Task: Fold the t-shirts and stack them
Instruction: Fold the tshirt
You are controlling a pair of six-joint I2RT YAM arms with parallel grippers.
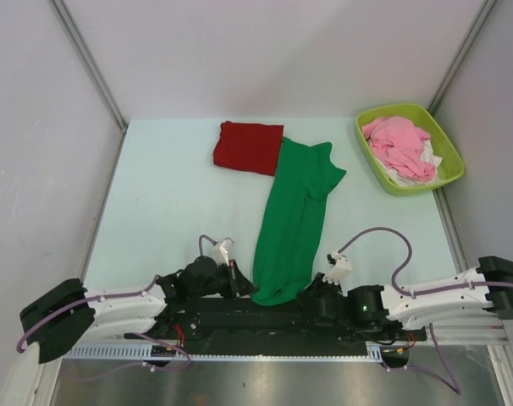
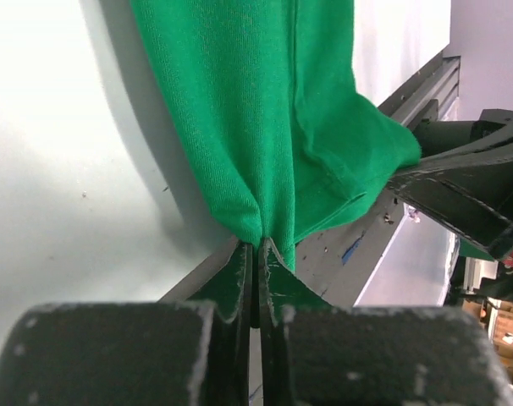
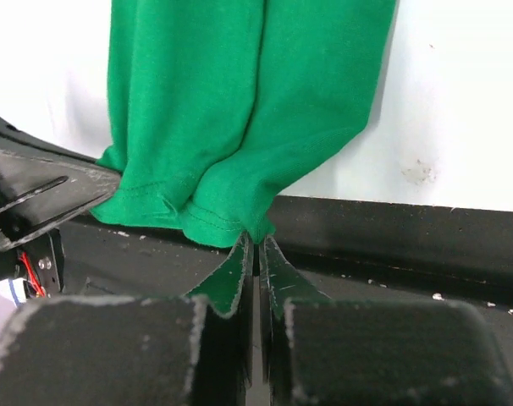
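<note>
Near worktop (image 1: pixel 172 194) edge: left pincer (image 2: pixel 258 247), right pincer (image 3: pixel 258 242) both pinch green shirt (image 1: pixel 292 211) hem; long axis runs toward far edge.

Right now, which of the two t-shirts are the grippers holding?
The green t-shirt, its near end pinched by the left gripper and right gripper. The dark red t-shirt lies folded farther back, ungripped.

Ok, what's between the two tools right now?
The green t-shirt: its bunched near hem spans from the left tool to the right tool, both shut on it. The top view shows it.
</note>
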